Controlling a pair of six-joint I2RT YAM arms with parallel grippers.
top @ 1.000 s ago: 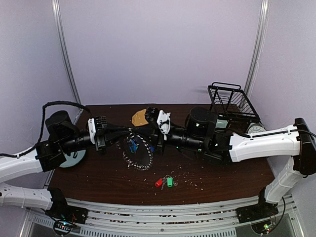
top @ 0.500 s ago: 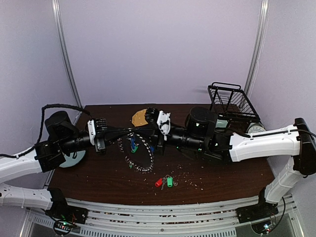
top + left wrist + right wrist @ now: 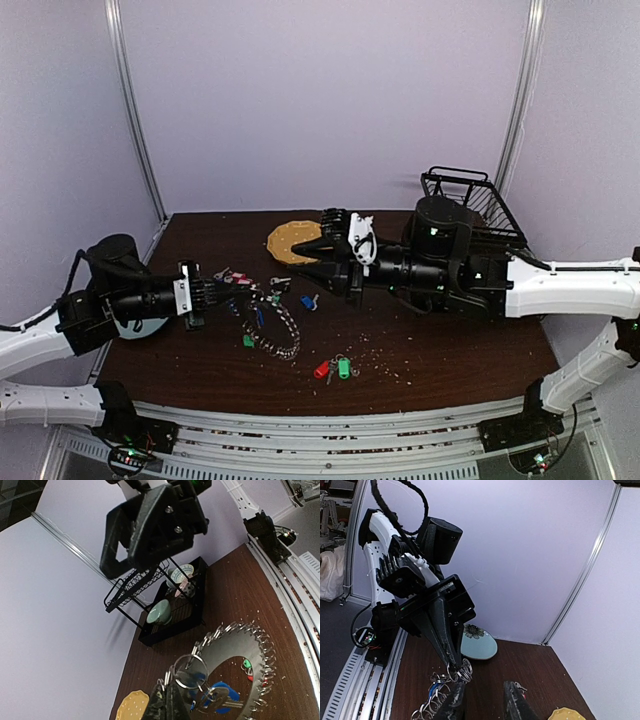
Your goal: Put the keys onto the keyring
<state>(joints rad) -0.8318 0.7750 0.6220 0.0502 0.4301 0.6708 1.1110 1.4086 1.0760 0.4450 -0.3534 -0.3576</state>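
Observation:
The keyring (image 3: 281, 326), a silver ring fringed with small rings and keys, dangles from my left gripper (image 3: 207, 296). That gripper is shut on a cluster of its small rings (image 3: 191, 671) at the left edge. A blue-tagged key (image 3: 220, 690) hangs on the ring. My right gripper (image 3: 306, 257) hovers to the right of the ring, open, with nothing between its fingers (image 3: 453, 700). A loose blue key (image 3: 308, 301) lies below it. A red key (image 3: 321, 369) and a green key (image 3: 344, 368) lie together near the front edge.
A black wire rack (image 3: 470, 205) holding cups stands at the back right. A yellow plate (image 3: 287, 237) lies at the back middle, and a pale blue flowered plate (image 3: 477, 645) sits under the left arm. Small crumbs dot the brown table (image 3: 440, 350).
My right gripper has opened, let go of the ring and drawn back to the right. The left arm has moved down toward the front, carrying the keyring with it.

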